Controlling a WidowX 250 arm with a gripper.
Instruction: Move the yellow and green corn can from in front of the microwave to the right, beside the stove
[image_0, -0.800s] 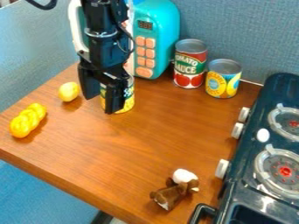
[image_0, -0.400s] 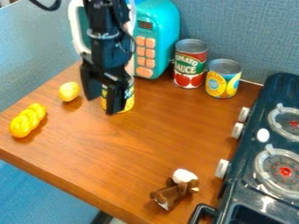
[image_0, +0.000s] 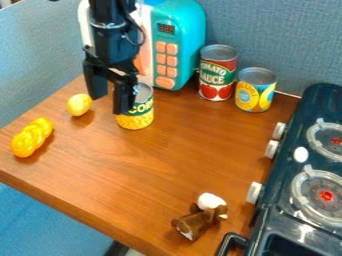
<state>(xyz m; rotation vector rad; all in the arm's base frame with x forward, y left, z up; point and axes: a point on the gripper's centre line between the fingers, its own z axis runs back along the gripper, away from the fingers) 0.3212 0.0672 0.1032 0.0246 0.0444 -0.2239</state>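
The black gripper hangs at the upper left over the wooden table, its two fingers apart with nothing visible between them. Its right finger overlaps the left edge of a corn can, which stands upright; whether they touch I cannot tell. Just left of the gripper lies a small yellow lemon-like piece. Farther left is a lumpy yellow toy. A brown and white plush toy lies near the table's front edge.
A teal toy microwave stands behind the arm. To its right are a tomato sauce can and a yellow-and-blue can. The dark toy stove, with knobs on its left side, occupies the right.
The gripper has moved up and slightly left in the view, uncovering more of the corn can. The can and the other objects have stayed where they were.
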